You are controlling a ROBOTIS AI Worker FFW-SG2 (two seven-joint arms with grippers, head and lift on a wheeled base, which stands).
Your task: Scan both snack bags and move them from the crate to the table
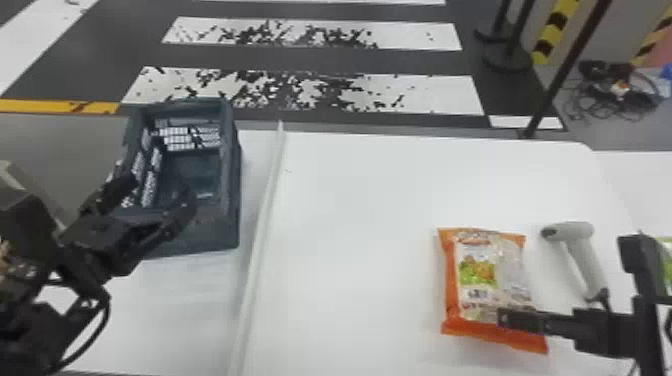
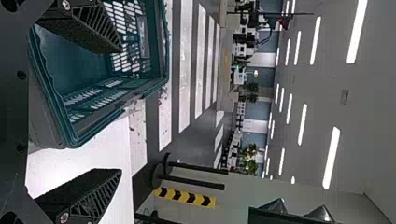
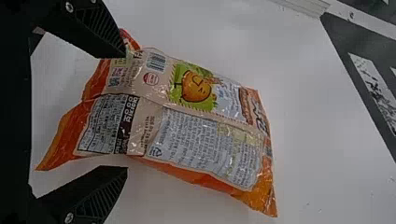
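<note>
Snack bag: orange-ended, pale printed middle, wrinkled film; lies on the white table just beside the handheld scanner. Right gripper is at the bag, fingers spread, unclenched. Crate: dark blue-green, latticed walls, at the table's left; inner floor visible. Left gripper is at its near end, fingers apart. Right wrist view resolves the barcode; left wrist view adds ceiling lights.
</note>
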